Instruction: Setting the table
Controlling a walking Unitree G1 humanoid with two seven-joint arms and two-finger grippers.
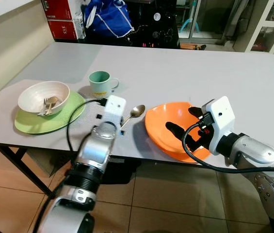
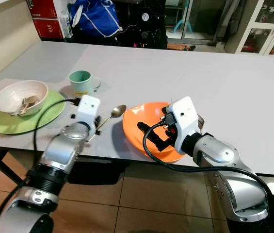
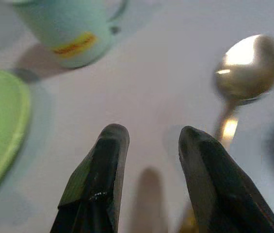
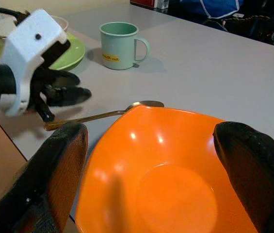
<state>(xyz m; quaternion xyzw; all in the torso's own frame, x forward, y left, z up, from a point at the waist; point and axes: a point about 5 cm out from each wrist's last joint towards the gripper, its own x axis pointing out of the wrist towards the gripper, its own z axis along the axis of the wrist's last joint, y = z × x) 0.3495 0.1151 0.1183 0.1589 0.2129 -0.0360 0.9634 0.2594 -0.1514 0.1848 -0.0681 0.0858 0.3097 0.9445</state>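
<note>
My right gripper [image 1: 185, 127] reached into the orange bowl [image 1: 163, 124], a glossy, smooth dish with a softly squared rim that sat at the near edge of the pale grey matte desk [image 1: 200, 73]. Its two black fingers [image 4: 59, 160] were spread wide, one on each side of the bowl's hollow; I could not tell whether they touched the rim. The bowl's inside was bare and shiny, catching small highlights.

My left gripper [image 3: 149, 160] hovered low over the desk just beside the spoon [image 1: 134, 113], its fingers parted with a narrow gap and nothing between them. The spoon was polished metal with a golden tint, its oval head near the bowl's left rim and its slim handle running back toward that gripper.

Farther left stood a mint-green mug [image 1: 101, 83] with a handle and a small yellow label, upright on the desk. Beside it lay a round lime-green plate [image 1: 35, 124] carrying a cream-white bowl [image 1: 32, 94], round and deep, with metal cutlery [image 1: 48, 105] resting inside it.
</note>
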